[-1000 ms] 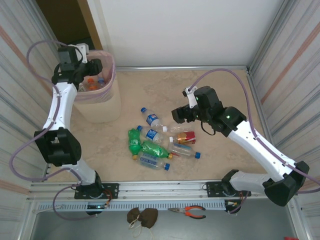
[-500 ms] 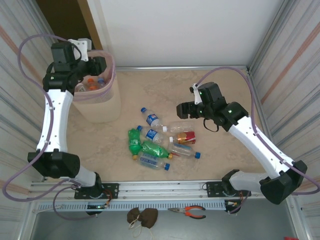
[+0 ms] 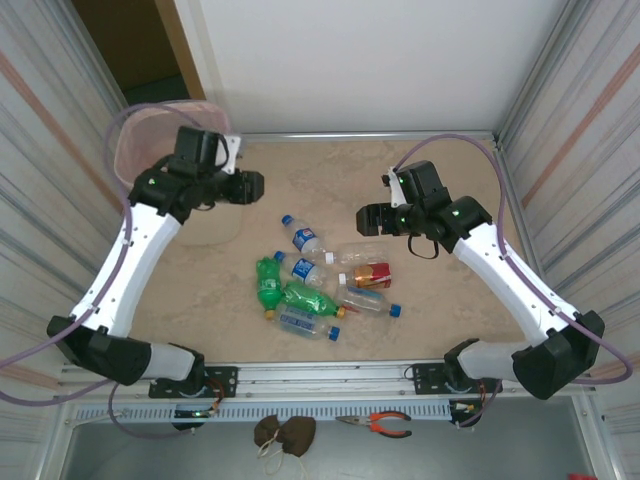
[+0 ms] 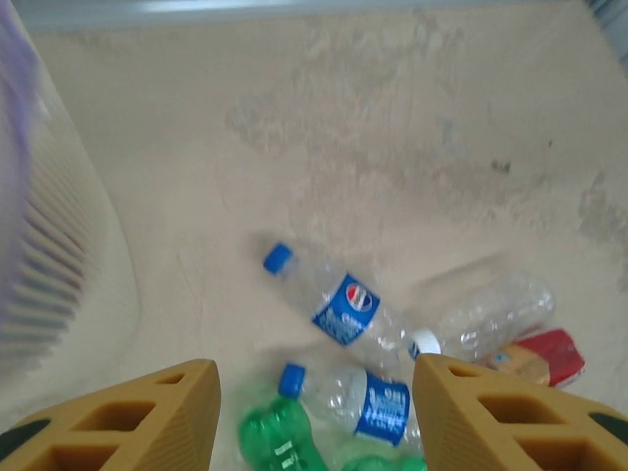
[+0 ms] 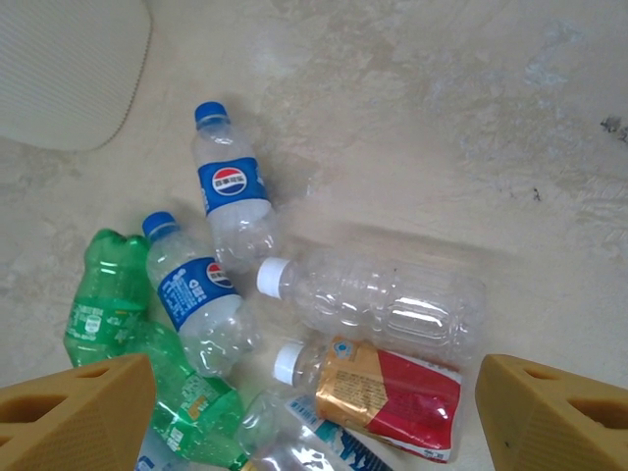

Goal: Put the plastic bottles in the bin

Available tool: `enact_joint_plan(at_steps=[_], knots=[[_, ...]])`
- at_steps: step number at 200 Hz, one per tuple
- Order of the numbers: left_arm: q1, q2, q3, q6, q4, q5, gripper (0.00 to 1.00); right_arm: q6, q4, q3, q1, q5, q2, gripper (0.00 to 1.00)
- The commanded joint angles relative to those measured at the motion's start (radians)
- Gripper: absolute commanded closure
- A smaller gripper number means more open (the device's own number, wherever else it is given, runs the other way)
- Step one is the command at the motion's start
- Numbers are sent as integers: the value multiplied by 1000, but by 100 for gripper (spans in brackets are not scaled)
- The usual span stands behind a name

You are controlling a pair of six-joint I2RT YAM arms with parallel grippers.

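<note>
Below the right gripper (image 5: pixel 312 397), whose jaws stand wide apart and hold nothing, we see the plastic bottles (image 3: pixel 320 285) heaped on the beige table (image 3: pixel 330 175). Between its fingers lie a clear bottle with a white cap (image 5: pixel 383 306) and, touching it on the side nearer the fingertips, a crushed bottle with a red and orange label (image 5: pixel 391 394). To the left in the right wrist view lie two blue-capped bottles, the blue-labelled bottle (image 5: pixel 231 191) farther off and a second one (image 5: pixel 196 294) nearer, with a green bottle (image 5: pixel 103 304) beside that. The left gripper (image 4: pixel 314 383) hangs above the table with its jaws partly open and nothing in them. The same heap lies ahead of its fingers. The bin (image 3: pixel 130 150), pale pink at the rim, stands just beside this gripper, and its ribbed wall (image 4: pixel 49 265) shows at the left of the wrist view.
</note>
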Motion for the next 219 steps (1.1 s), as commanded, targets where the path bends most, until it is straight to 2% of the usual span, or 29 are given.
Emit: enact_joint_plan(at_steps=[1, 53, 103, 147, 219], knots=[[-32, -61, -100, -100, -46, -63, 45, 17, -21, 33, -8, -31, 2, 16], [-109, -121, -369, -251, 21, -74, 43, 20, -22, 24, -9, -51, 0, 17], [-114, -87, -580, -316, 160, -29, 33, 25, -14, 22, -9, -67, 10, 17], [-115, -7, -660, -334, 274, 36, 25, 27, -11, 23, -8, -73, 19, 17], [-115, 87, -728, -351, 334, 71, 27, 24, -13, 27, -9, -75, 32, 17]])
